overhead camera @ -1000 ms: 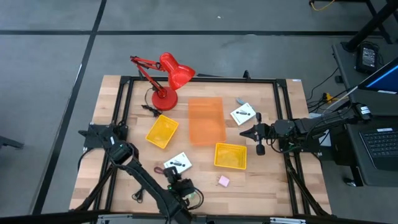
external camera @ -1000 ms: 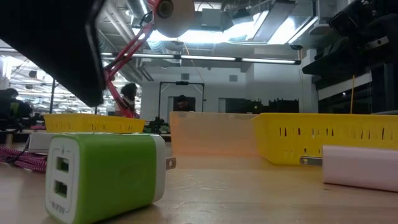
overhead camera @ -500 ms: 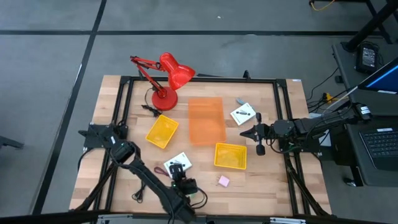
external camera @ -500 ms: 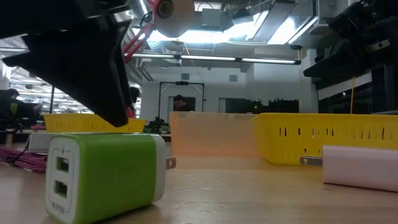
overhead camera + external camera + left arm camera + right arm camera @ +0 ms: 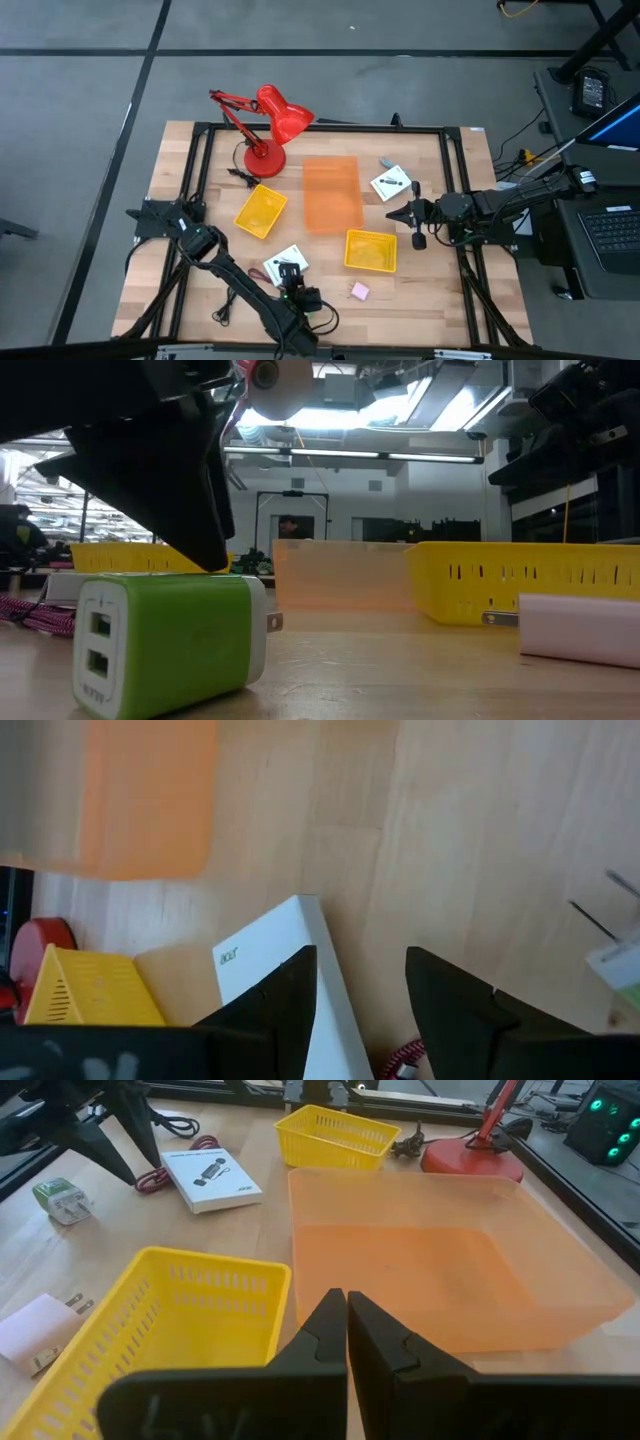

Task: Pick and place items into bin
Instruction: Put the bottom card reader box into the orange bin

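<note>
My left gripper (image 5: 360,990) stands open near the table's front, pointing steeply down. One finger is over the edge of a white square box (image 5: 262,968), the other over bare wood. The box (image 5: 286,262) lies flat. A green block (image 5: 170,640) stands beside the gripper (image 5: 135,1168), and a maroon cord (image 5: 400,1060) lies just under it. A pink block (image 5: 359,291) lies to the right. The orange bin (image 5: 332,193) sits mid-table. My right gripper (image 5: 345,1320) hangs shut over the table's right side.
Two yellow baskets (image 5: 261,211) (image 5: 370,250) flank the orange bin. A second white box (image 5: 392,184) lies at the far right. The red desk lamp (image 5: 270,125) stands at the far edge. A black cord (image 5: 222,312) lies near the front left.
My left gripper has sunk a little toward the green block and the white box, shifted slightly toward the table's right, and rolled about its own axis. Its fingers have stayed equally wide apart.
</note>
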